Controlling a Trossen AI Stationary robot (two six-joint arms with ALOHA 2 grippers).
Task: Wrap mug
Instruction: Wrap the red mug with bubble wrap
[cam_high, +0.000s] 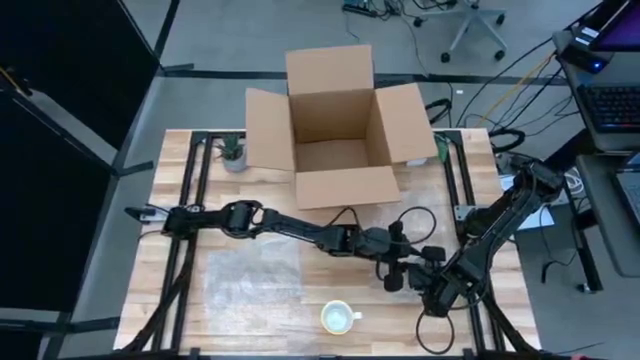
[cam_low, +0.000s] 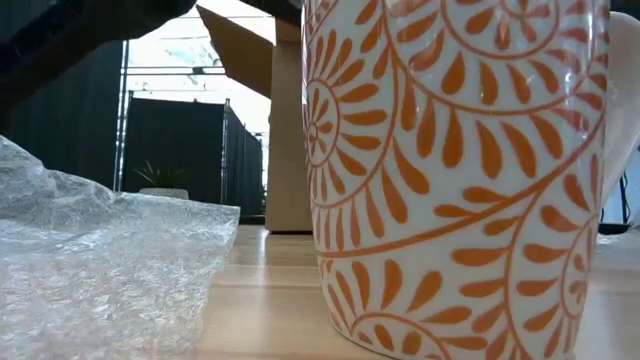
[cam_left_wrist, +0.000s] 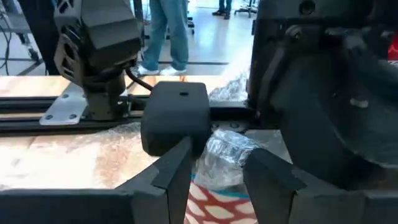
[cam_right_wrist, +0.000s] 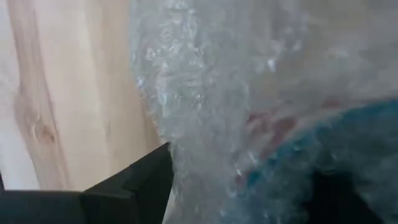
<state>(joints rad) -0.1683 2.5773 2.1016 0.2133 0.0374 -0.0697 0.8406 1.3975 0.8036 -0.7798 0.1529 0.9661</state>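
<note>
left gripper (cam_left_wrist: 214, 171) out in front of the cardboard box (cam_high: 335, 130), toward its right corner; fingers (cam_left_wrist: 177, 171) straddle a wrapped bundle (cam_left_wrist: 217, 200) and look clenched on it, red-and-white pattern with a bit of teal showing through the plastic between them; right gripper (cam_high: 432, 285) just beside it, a little farther from the box, pressed right up to the same bundle, its wrist view all bubble film with teal and red underneath; whether it is gripping or released I cannot tell; what the bundle is I can't make out for sure, looks like patterned crockery already covered; the mug (cam_high: 338, 318), white with orange swirls, stands upright and bare well in front of the box at the near table (cam_high: 170, 200) edge, apart from both grippers, nothing around it; loose bubble wrap sheet (cam_high: 250, 280) lies flat in front of the box's left half, near the mug but not touching it as far as the top view shows; box flaps open, nothing visible inside; step in hand, my read: both arms tidying or closing the wrap on the bundle, bare mug not started; next move probably calls for keeping the film tight while one gripper re-grips, or putting the bundle down, then getting the mug onto the sheet; risk: film slips loose if the left lets go early
</note>
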